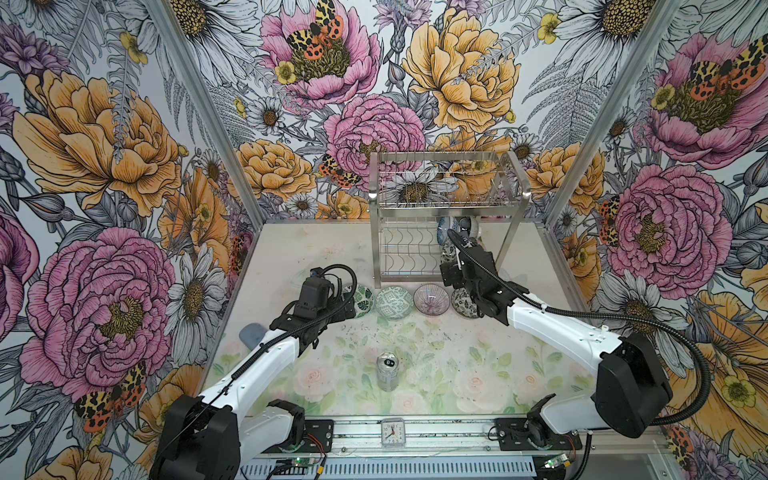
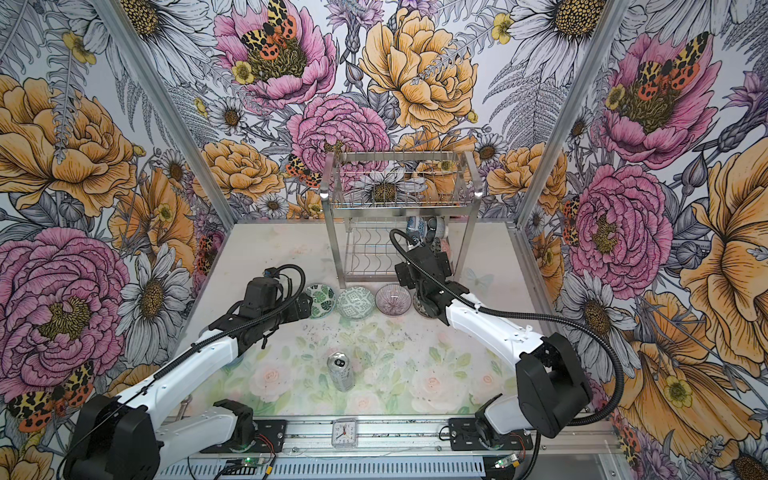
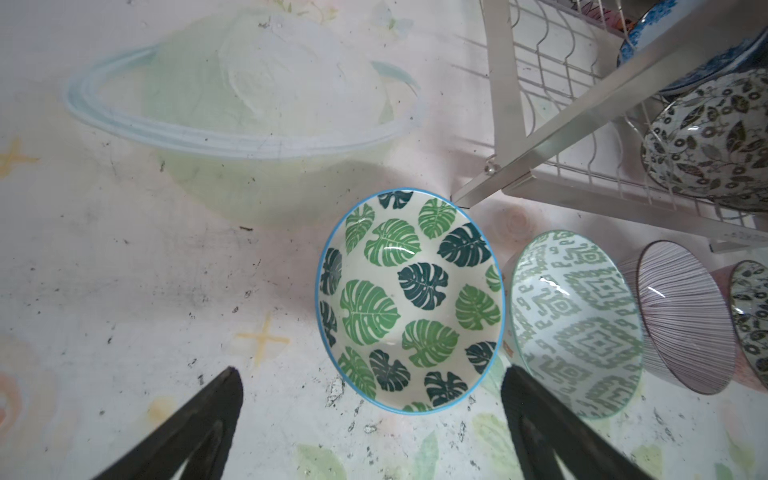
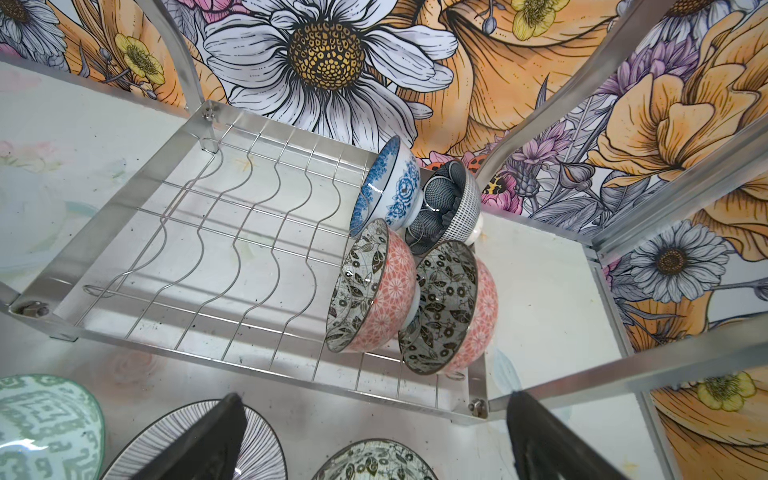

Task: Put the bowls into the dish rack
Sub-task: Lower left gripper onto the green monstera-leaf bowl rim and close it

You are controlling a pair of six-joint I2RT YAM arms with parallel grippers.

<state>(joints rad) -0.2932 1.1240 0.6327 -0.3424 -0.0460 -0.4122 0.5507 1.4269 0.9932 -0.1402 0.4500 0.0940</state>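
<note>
The left gripper [image 3: 372, 374] has its jaws spread wide with nothing between them. It hangs low over the table [image 3: 124, 270], just short of the leaf-print bowl [image 3: 409, 299], which sits upright on the table. One of its fingers [image 3: 536, 411] lies close to the rim of the green geometric bowl [image 3: 577, 328]. From this angle it is hard to say whether they touch.

The right gripper [image 4: 376, 398] is also spread wide and empty. It sits in front of the dish rack [image 1: 376, 249], near the front rail of the lower tier. Below it are the purple-lined bowl [image 1: 431, 299] and a black floral bowl [image 1: 463, 305], both on the table.

In both top views these four bowls form a row on the table just in front of the rack: leaf-print, green geometric, purple-lined, then black floral. The last is partly hidden by the right arm.

Four more bowls stand on edge in the wavy wire slots of the lower tier, crowded at its right end. A blue floral bowl [image 4: 395, 187] and a black-and-white netted bowl [image 4: 446, 208] are at the back. Two pink-sided bowls with black floral insides [image 4: 370, 286] [image 4: 449, 307] stand in front of them, leaning against each other. The other slots and the upper basket hold nothing.

A silver can [image 1: 387, 372] stands upright nearer the arm bases, well apart from both grippers.
</note>
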